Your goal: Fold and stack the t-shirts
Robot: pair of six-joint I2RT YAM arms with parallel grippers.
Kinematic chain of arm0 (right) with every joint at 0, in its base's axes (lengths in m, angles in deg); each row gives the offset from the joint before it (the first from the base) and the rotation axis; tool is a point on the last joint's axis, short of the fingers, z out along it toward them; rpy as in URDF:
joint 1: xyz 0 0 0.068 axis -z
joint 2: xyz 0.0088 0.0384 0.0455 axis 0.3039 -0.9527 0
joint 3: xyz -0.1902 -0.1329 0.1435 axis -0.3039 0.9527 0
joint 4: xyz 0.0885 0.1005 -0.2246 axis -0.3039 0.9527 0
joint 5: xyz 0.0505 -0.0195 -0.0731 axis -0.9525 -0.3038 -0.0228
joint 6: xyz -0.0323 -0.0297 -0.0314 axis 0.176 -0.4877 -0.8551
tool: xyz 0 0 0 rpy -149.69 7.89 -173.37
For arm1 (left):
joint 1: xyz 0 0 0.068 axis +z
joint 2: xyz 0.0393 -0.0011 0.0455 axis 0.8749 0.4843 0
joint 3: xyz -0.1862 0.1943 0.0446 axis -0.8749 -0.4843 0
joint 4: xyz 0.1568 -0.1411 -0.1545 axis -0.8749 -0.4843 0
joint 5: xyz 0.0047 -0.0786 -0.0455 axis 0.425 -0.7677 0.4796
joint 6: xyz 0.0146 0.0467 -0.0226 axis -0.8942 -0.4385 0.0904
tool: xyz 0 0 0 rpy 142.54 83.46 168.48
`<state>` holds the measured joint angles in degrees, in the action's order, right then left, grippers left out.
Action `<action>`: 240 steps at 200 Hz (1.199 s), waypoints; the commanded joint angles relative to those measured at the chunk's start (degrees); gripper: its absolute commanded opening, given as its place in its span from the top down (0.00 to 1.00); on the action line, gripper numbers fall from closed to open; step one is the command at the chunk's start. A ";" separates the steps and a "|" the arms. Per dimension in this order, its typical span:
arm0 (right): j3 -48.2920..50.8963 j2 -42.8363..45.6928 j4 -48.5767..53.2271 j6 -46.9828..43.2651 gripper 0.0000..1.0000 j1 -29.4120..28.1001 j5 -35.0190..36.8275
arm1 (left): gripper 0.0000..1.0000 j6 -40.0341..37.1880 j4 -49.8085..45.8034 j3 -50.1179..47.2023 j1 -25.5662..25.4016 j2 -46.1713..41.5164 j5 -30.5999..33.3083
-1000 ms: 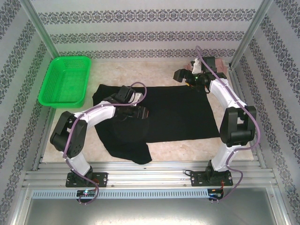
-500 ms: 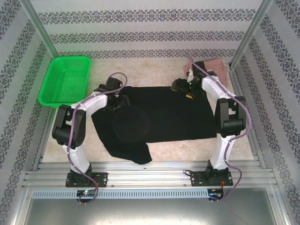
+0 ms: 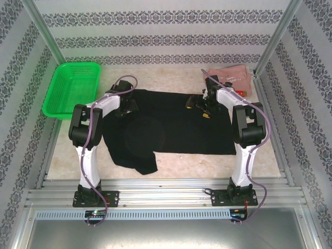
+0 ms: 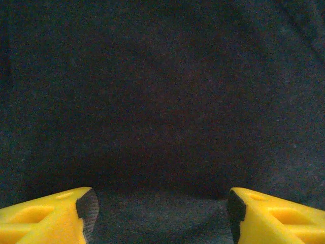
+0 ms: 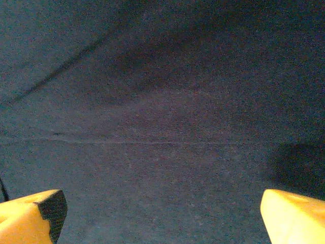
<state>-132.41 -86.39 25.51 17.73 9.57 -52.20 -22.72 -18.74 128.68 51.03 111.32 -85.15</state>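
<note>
Top external shows left gripper [image 3: 126,107] and right gripper [image 3: 198,108] spread over the black t-shirt [image 3: 181,136] near its upper edge; they should, I think, pinch it evenly together.

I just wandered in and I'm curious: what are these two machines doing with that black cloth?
They are set to fold laundry. A black t-shirt lies spread on the table. The left gripper and right gripper both hang open over the shirt near its far edge. A pink t-shirt lies at the back right, and a green mesh basket sits back left.
</note>
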 commanded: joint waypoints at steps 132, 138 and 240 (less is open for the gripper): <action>13.91 25.95 -1.13 -3.67 0.02 -8.57 -0.50 | 0.16 3.30 -13.87 -17.58 1.63 -33.16 -15.01; 15.03 27.65 -0.79 -4.42 0.02 -9.27 -0.92 | 0.16 4.08 -15.44 -20.23 1.56 -35.86 -14.75; 32.87 45.23 -2.68 -6.15 0.02 -10.50 -6.96 | 0.39 12.78 -14.63 -48.86 1.15 -58.27 -12.34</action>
<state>-102.86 -46.19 23.35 12.46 -0.46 -57.18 -13.52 -39.22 82.74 52.15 52.48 -97.15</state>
